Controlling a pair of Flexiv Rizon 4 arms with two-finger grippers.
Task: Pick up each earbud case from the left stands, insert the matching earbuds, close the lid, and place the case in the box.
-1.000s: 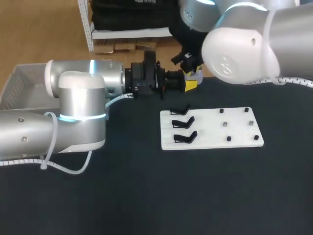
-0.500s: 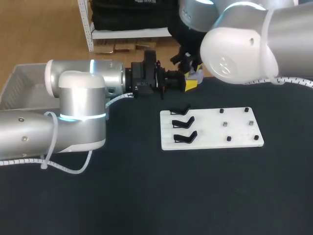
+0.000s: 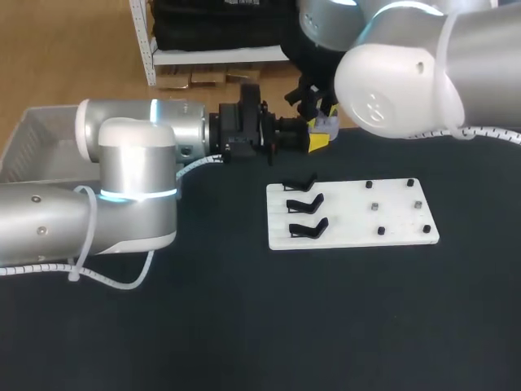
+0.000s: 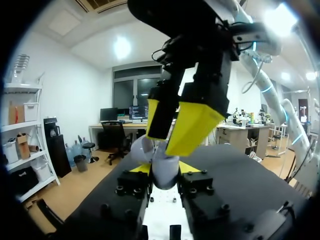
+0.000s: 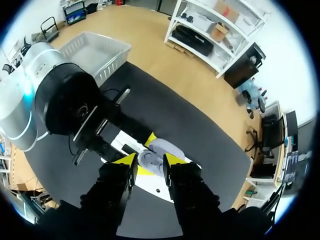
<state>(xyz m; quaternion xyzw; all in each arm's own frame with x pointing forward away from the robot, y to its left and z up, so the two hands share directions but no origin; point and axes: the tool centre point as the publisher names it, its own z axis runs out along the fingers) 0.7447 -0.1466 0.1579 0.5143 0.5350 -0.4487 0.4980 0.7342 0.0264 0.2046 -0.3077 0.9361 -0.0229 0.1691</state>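
Note:
A pale rounded earbud case (image 3: 327, 125) hangs over the table's far edge, with my left gripper (image 3: 317, 138) shut on its lower half. In the left wrist view the case (image 4: 161, 161) is pinched between the left gripper's (image 4: 164, 170) two yellow tips. My right gripper (image 3: 315, 102) comes down from above and stands open, its yellow fingers (image 4: 192, 125) on either side of the case's top. In the right wrist view the case (image 5: 159, 151) lies just ahead of that gripper (image 5: 150, 161). I cannot see whether the lid is up or down.
A white board (image 3: 391, 224) lies right of the table's middle, with three black stands (image 3: 305, 208) at its left end and several small dark pieces (image 3: 378, 208) at its right. A pale mesh basket (image 3: 32, 138) stands at the far left.
My right gripper's fingers have spread apart over the case. The left arm has kept still with the case in it.

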